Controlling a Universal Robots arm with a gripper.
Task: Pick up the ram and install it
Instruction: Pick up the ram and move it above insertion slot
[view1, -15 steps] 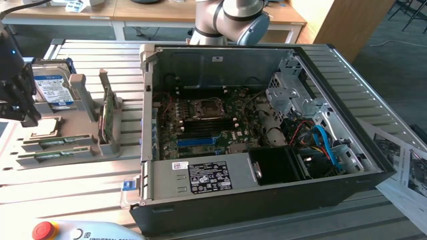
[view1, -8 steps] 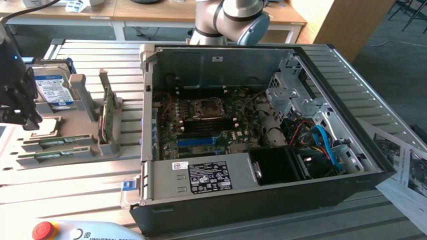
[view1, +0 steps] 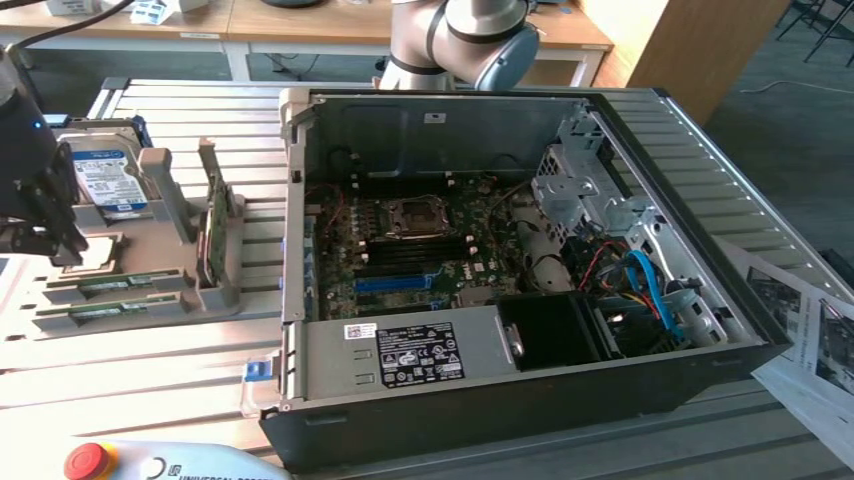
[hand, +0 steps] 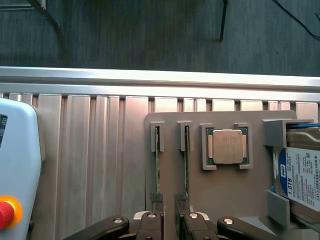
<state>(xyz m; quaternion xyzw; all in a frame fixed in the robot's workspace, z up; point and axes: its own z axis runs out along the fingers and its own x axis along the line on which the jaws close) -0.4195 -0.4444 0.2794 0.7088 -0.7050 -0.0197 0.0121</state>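
Observation:
Two ram sticks stand on edge in the slots of a grey holder (hand: 225, 200), one (hand: 157, 165) beside the other (hand: 186, 165); in the exterior view they lie at the holder's near end (view1: 127, 284) (view1: 114, 311). My gripper (hand: 171, 225) hovers just above the ends of these sticks, open and holding nothing. In the exterior view the gripper (view1: 60, 250) hangs at the far left over the holder. The open computer case (view1: 300, 350) shows its motherboard (view1: 414, 250) with dark memory slots.
The holder also carries a processor chip (hand: 227, 146), a hard drive with a blue label (view1: 107, 178) and an upright green expansion card (view1: 214, 230). A pendant with a red stop button (view1: 87, 460) lies at the table's near edge. Papers (view1: 801, 340) lie right of the case.

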